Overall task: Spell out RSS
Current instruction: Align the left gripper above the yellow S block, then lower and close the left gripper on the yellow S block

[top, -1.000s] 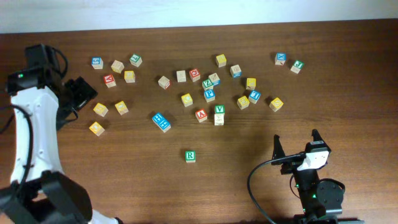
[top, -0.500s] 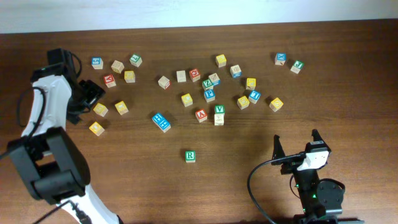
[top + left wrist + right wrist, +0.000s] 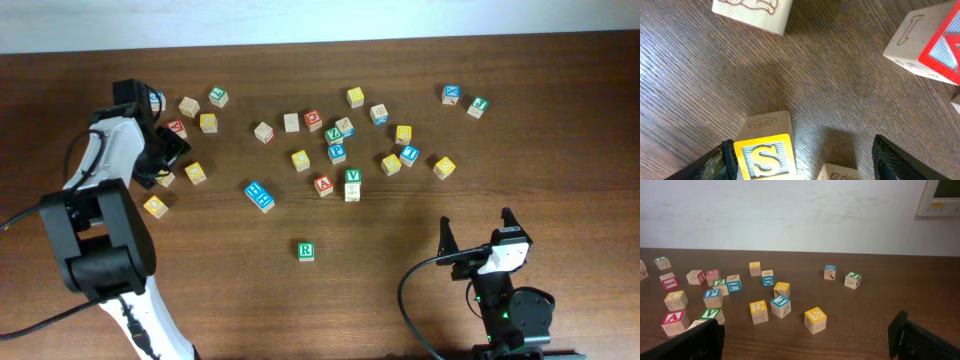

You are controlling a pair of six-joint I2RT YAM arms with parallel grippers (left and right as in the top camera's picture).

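Observation:
The green R block (image 3: 306, 250) lies alone at the front middle of the table. My left gripper (image 3: 163, 163) is open and low over the blocks at the far left. In the left wrist view a yellow S block (image 3: 765, 157) sits between the open jaws (image 3: 805, 170), close against the left finger, with a plain wooden block (image 3: 840, 172) beside it. A second yellow S block (image 3: 815, 319) shows in the right wrist view and lies at the right of the cluster (image 3: 444, 167). My right gripper (image 3: 478, 235) is open and empty at the front right.
Several letter blocks are scattered across the back half of the table, with a blue one (image 3: 259, 195) left of centre and a V block (image 3: 352, 178) in the middle. A red-faced block (image 3: 932, 45) lies just beyond my left jaws.
My left arm has swung right and come down among the yellow blocks at the far left. The right arm and the blocks have not moved.

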